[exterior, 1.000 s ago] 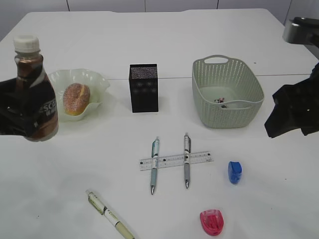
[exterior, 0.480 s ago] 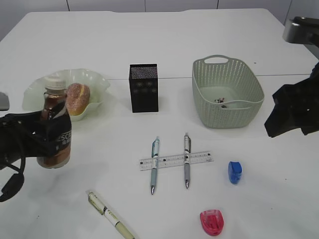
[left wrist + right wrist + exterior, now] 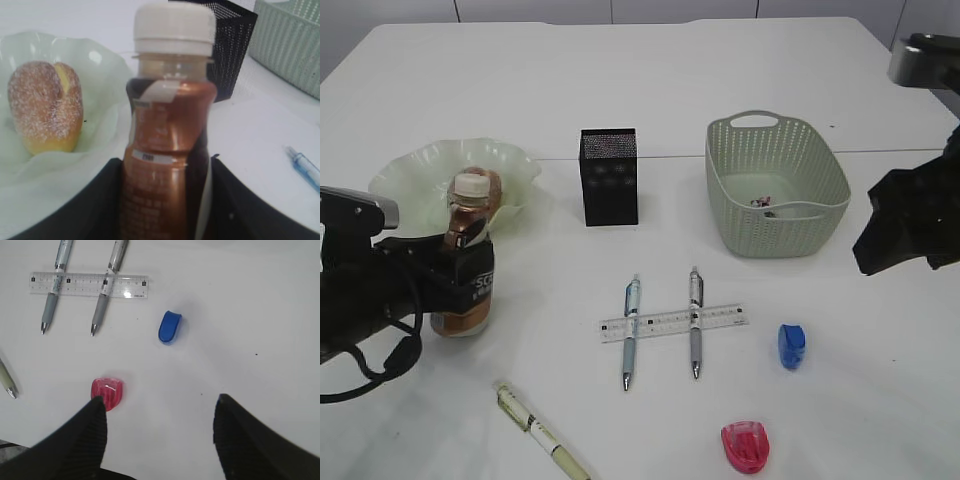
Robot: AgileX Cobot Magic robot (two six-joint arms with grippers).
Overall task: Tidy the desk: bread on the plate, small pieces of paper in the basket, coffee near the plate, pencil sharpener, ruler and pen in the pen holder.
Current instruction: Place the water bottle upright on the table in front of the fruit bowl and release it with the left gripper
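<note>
Though gripped, coffee bottle (image 3: 167, 150) base cropped

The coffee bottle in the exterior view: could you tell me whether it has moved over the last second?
Yes. The coffee bottle, gripped by the left gripper, has moved right and down toward the table, closer to the black pen holder; it now stands in front of the plate.

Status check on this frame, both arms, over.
Left gripper shut on coffee bottle beside plate. Right gripper open, empty. Nothing in the way.
</note>
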